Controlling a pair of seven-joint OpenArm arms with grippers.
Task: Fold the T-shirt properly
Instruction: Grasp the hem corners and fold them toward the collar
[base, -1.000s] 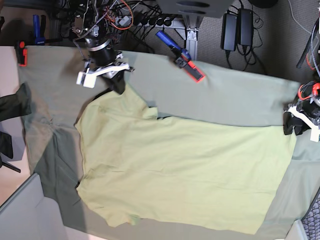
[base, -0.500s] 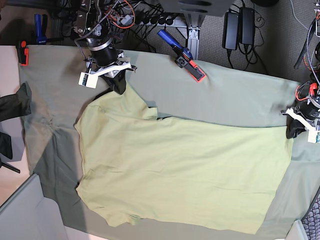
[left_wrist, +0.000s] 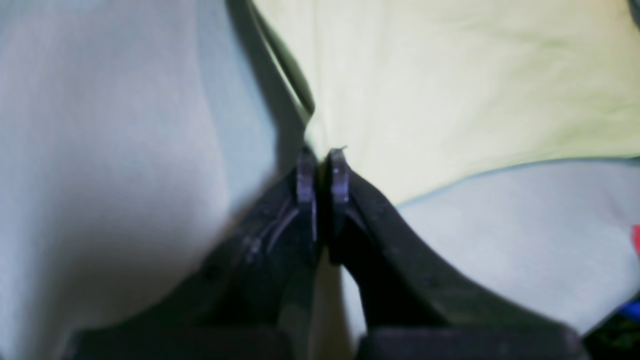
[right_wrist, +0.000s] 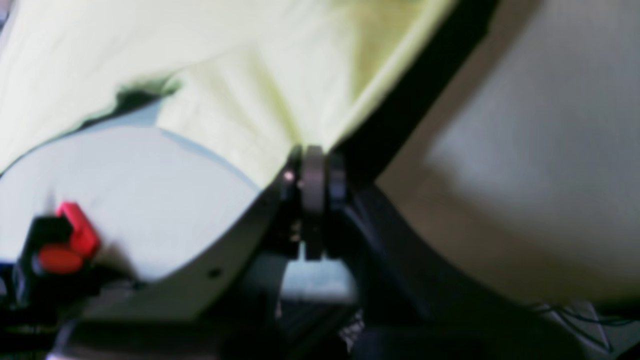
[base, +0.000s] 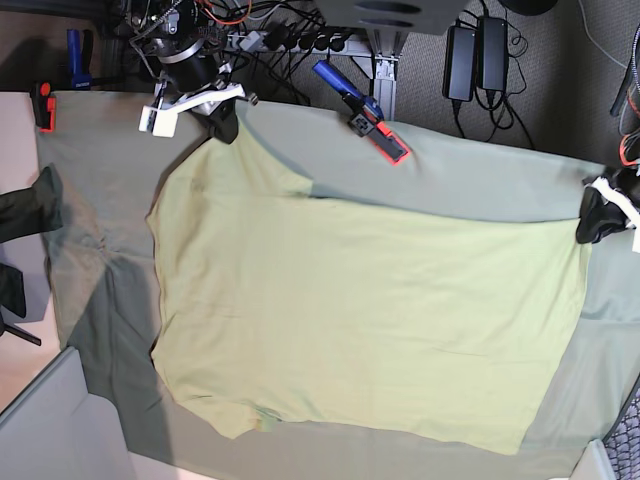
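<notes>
The T-shirt is plain pale yellow-green and lies spread flat, unfolded. Two of its far corners are stretched taut and lifted.

A grey-green cloth covers the table. Along its far edge, a blue-and-red clamp sits near the middle, angled across the cloth edge. A red-and-black clamp grips the far left corner, with a blue clamp just beyond it. Bare pale tabletop shows at the left edge, beside the cloth. A grey panel stands at the near left corner. Beyond the far edge the floor is grey carpet. Two black power adapters lie on it. A power strip and tangled cables lie near a metal frame leg.
</notes>
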